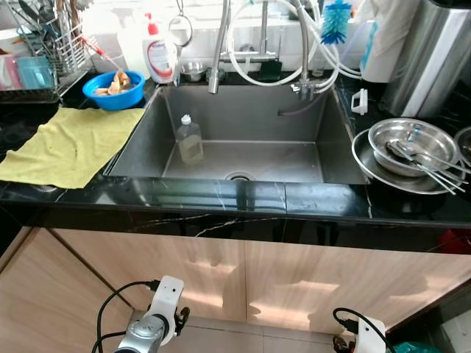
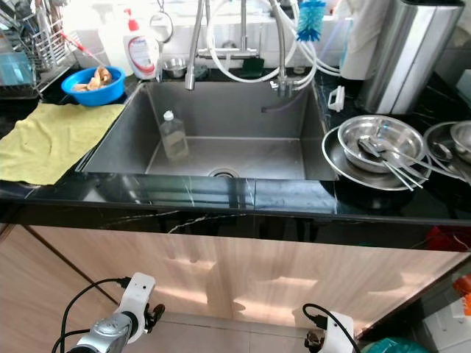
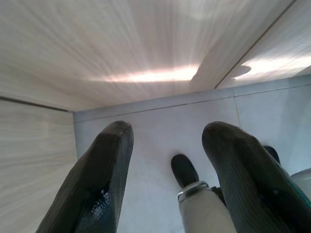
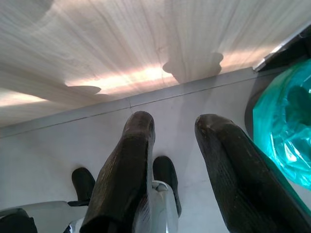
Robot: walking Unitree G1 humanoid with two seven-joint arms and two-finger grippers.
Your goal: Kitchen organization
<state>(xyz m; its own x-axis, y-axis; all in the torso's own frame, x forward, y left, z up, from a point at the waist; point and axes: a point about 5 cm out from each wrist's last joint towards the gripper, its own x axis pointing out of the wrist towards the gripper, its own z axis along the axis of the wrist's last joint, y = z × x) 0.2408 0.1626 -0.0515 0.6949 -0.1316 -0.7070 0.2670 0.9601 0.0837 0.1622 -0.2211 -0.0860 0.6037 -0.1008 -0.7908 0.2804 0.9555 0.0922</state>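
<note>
Both arms hang low before the wooden cabinet doors (image 1: 243, 272). The wrist views add the pale floor tiles below: the left claw (image 3: 167, 179) stands wide with nothing between its fingers, and the right claw (image 4: 172, 165) is likewise spread and empty, a teal bag (image 4: 286, 141) beside it. The head views show the black bench (image 1: 221, 198) around a grey sink (image 1: 243, 158), where a clear bottle (image 1: 189, 140) stands upright near the left wall. Left of the sink lie a yellow cloth (image 1: 66, 143) and a blue bowl (image 1: 114, 90); right of it, steel bowls (image 1: 412, 147) with utensils are stacked. A dish rack (image 1: 44, 51) stands at the far left.
</note>
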